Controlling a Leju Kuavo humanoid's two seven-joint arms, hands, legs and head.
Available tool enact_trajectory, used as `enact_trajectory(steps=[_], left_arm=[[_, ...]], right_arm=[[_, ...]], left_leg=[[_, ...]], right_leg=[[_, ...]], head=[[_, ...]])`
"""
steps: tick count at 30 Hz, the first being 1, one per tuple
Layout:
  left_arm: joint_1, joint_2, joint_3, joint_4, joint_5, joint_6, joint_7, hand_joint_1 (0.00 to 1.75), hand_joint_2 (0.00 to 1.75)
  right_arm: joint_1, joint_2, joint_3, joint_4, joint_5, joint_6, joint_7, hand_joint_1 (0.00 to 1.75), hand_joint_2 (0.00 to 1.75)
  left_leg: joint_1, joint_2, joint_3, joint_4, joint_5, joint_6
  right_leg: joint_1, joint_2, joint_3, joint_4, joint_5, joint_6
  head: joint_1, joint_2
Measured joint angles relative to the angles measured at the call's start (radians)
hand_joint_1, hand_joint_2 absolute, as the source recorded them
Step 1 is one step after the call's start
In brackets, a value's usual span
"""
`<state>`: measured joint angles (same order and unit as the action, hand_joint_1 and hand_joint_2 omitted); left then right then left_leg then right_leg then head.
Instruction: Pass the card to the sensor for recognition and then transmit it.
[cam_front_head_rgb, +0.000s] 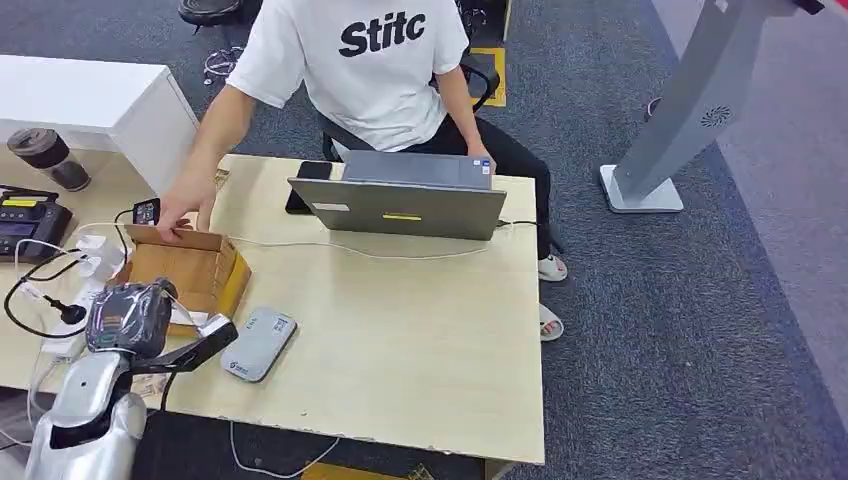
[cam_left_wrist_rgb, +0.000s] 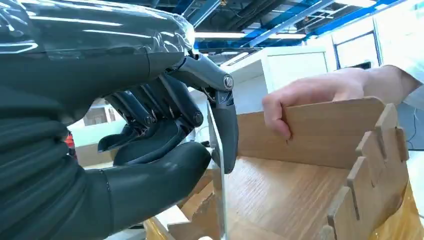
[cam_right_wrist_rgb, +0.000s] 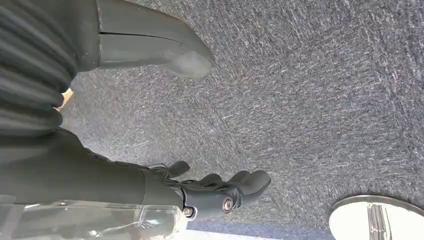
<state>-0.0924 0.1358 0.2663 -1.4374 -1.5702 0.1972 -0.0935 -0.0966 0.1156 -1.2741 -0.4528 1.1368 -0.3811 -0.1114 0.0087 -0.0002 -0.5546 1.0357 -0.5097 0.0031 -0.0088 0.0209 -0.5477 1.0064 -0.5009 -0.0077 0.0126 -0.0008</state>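
My left robot hand (cam_left_wrist_rgb: 160, 125) is clamped on the card (cam_left_wrist_rgb: 218, 200): the thumb presses one face and a dark finger the other. The remaining fingers curl in behind. In the left wrist view the card shows edge-on as a thin pale sliver, so I cannot be sure which way its long axis runs. It seems to point out of the grip and down into the box (cam_left_wrist_rgb: 320, 130). The robot hand hangs over the near part of that open cardboard box, and the card is clear of the walls as far as I can tell.

The relation that matters next is sideways. In the head view the sensor (cam_front_head_rgb: 258, 344) lies flat on the surface (cam_front_head_rgb: 400, 340) just beside the box, towards my right and a little nearer to me than the robot hand. Its long axis slants from near-left to far-right. The left arm is much the nearer one, so I judge the card should go across to the sensor face with this hand.

My right robot hand (cam_right_wrist_rgb: 200, 190) hangs over the carpeted floor (cam_right_wrist_rgb: 300, 100), fingers apart and holding nothing.

By count there is one card, one sensor and one box. A person's hand (cam_front_head_rgb: 180, 215) grips the box's far rim. Beyond that stand one laptop (cam_front_head_rgb: 400, 205) and one dark phone (cam_front_head_rgb: 305, 185).
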Motion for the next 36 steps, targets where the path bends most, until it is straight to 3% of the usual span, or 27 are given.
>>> enact_trajectory(steps=[30, 34, 36], left_arm=[[-0.098, 0.001, 0.019, -0.068, 0.0, -0.04, 0.013, 1.75, 1.75], [-0.13, 0.076, -0.003, -0.069, -0.001, -0.078, 0.125, 1.75, 1.75], [-0.171, 0.117, -0.013, -0.068, -0.001, -0.106, 0.135, 1.75, 1.75]], right_arm=[[-0.001, 0.0, 0.0, 0.0, 0.014, 0.0, 0.01, 0.0, 1.75], [0.0, -0.001, 0.0, 0.0, 0.011, -0.001, -0.002, 0.0, 1.75], [-0.001, -0.002, 0.0, 0.0, 0.01, -0.001, -0.005, 0.0, 1.75]], left_leg=[[0.0, 0.0, 0.0, 0.0, 0.0, 0.0], [0.001, 0.001, 0.0, 0.001, 0.001, -0.001], [0.001, 0.0, 0.0, 0.001, 0.001, 0.0]], right_leg=[[0.0, 0.0, 0.0, 0.0, 0.0, 0.0], [0.001, 0.001, -0.001, 0.0, 0.001, 0.0], [0.002, 0.0, -0.001, 0.0, 0.001, 0.0]], head=[[0.0, 0.0], [0.0, 0.0], [0.0, 0.0]])
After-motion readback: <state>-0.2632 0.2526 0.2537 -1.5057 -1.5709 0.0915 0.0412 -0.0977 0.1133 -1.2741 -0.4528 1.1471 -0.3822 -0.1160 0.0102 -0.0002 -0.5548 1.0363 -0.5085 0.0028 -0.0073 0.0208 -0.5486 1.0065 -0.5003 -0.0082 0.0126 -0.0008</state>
